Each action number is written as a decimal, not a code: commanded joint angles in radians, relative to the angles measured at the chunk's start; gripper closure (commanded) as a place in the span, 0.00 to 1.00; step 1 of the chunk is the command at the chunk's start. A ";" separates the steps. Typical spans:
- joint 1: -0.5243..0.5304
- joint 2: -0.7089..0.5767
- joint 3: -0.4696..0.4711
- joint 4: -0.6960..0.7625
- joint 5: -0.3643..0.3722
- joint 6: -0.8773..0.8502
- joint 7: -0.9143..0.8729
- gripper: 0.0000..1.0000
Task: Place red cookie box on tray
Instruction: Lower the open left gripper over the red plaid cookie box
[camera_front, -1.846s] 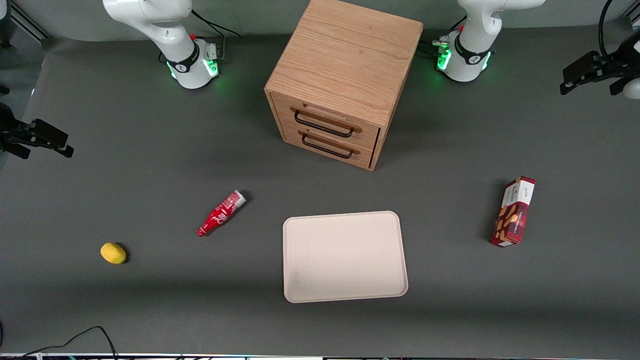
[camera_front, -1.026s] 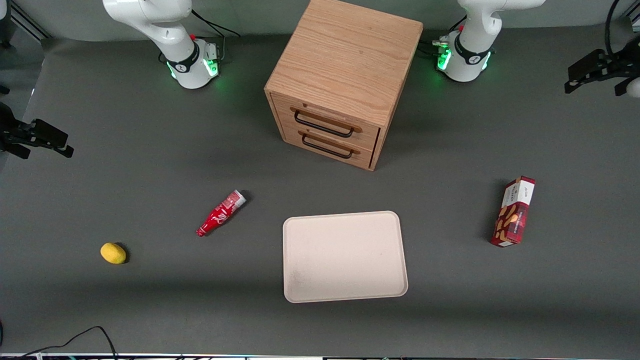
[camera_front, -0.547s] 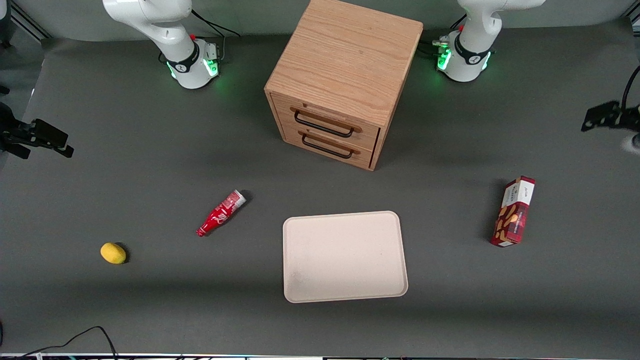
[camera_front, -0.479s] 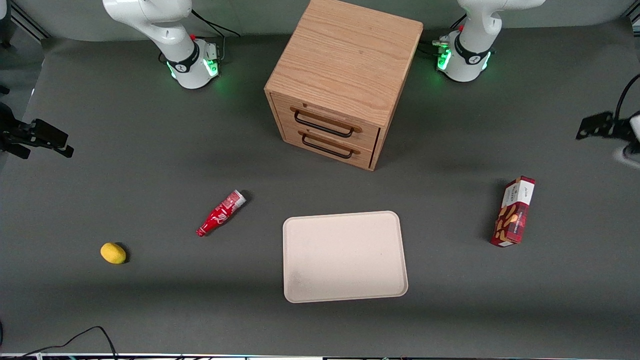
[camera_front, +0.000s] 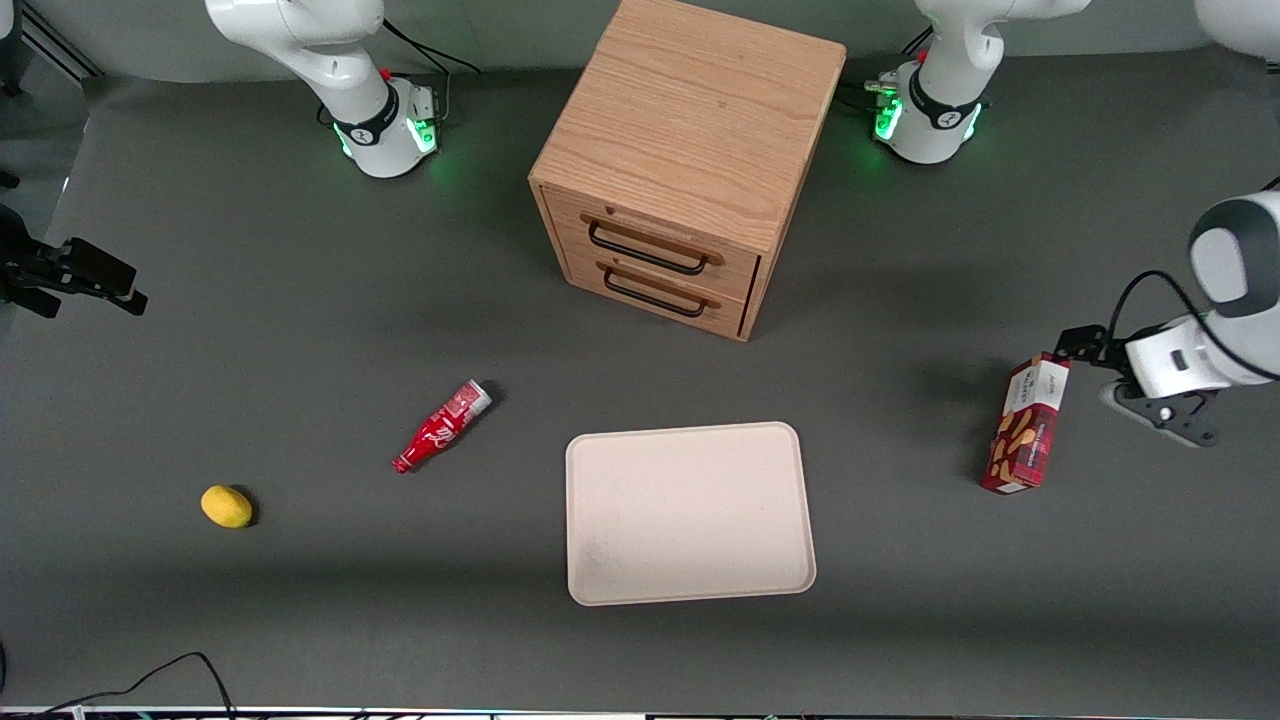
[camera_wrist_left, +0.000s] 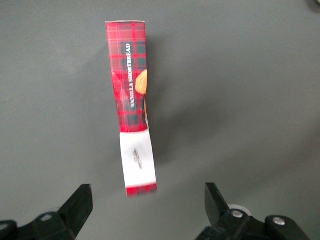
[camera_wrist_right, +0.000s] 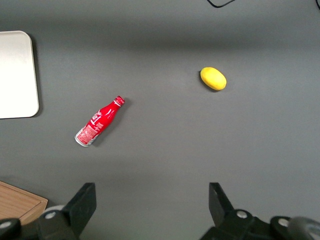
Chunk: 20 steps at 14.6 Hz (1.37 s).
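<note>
red cookie box (camera_front: 1027, 423): lies on the grey table (camera_front: 300, 330) at the right side of the front frame, toward the working arm's end – white end panel pointing up the frame, plaid and cookie pictures below it. in the left wrist view the red cookie box (camera_wrist_left: 132, 106) shows its narrow plaid side with lettering and the white panel nearest the camera.
gripper (camera_front: 1135, 385): at the right edge of the front frame, just beside the box's white end and above the table. in the wrist view the gripper (camera_wrist_left: 149, 207) has its fingers spread wide, one on each side of the box's white end, touching nothing.
tray (camera_front: 690, 512): flat and beige, centre of the front frame, well apart from the box – bare.
wooden drawer unit (camera_front: 685, 160): upper centre, two drawers shut.
red bottle (camera_front: 442, 426): on its side, centre left.
lemon (camera_front: 227, 506): lower left.
</note>
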 joint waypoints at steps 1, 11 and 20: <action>-0.008 0.037 -0.014 -0.039 -0.024 0.120 0.024 0.00; -0.010 0.151 -0.050 -0.110 -0.059 0.389 -0.001 0.76; -0.007 0.154 -0.048 -0.078 -0.065 0.355 0.016 1.00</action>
